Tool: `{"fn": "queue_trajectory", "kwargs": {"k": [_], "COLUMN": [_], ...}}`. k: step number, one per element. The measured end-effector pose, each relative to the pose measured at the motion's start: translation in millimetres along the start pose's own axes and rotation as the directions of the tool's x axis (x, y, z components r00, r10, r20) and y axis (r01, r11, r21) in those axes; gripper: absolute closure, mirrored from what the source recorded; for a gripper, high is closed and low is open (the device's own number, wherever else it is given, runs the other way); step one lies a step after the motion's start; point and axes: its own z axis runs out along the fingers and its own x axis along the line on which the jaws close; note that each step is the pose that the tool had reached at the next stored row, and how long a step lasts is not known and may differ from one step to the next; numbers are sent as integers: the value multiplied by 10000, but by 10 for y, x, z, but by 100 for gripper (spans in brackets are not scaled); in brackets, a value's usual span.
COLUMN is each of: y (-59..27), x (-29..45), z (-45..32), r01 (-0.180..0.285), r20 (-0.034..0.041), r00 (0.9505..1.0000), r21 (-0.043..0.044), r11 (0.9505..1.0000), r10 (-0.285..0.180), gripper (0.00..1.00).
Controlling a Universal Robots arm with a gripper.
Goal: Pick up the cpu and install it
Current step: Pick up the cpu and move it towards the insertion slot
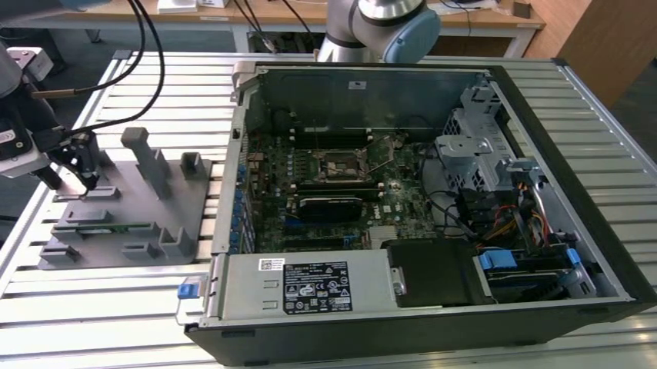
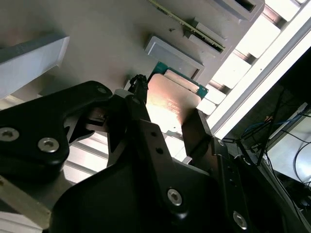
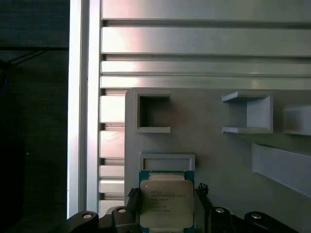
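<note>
Silver-topped, green-rimmed, the cpu sits just over the grey fixture, our jaws seemingly pinching its opposite edges. We judge it light, stiff, slick and fragile underneath, so edges only.

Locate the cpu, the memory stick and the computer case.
cpu (image 3: 166, 206): first wrist view, silver top.
memory stick (image 2: 194, 30): second wrist view, long edge.
computer case (image 1: 370, 100): exterior view, inner back wall.

cpu: shiny metal top. Fixture tray: matt grey plastic. Table: smooth aluminium slats.
</note>
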Motion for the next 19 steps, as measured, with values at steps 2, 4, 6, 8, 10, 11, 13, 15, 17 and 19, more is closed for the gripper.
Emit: {"fn": "queue_trajectory", "kwargs": {"k": [2, 4, 6, 8, 10, 11, 13, 15, 17, 19], "y": [1, 1, 2, 3, 5, 5, 6, 7, 7, 8], "x": [2, 4, 6, 8, 14, 15, 17, 19, 21, 23], "z": [-12, -25, -36, -46, -76, -82, -93, -105, -117, -130], "r01": [0, 0, 0, 0, 1, 1, 0, 0, 1, 0], "r20": [4, 7, 10, 14, 24, 26, 28, 32, 35, 40], "r00": [10000, 10000, 10000, 10000, 10000, 10000, 10000, 10000, 10000, 10000], "r21": [0, 0, 0, 0, 0, 0, 0, 0, 0, -1], "r11": [10000, 10000, 10000, 10000, 10000, 10000, 10000, 10000, 10000, 10000], "r10": [0, 0, 0, 0, -1, -1, 0, 0, -1, 0], "gripper": [47, 47, 47, 47, 47, 47, 47, 47, 47, 47]}}
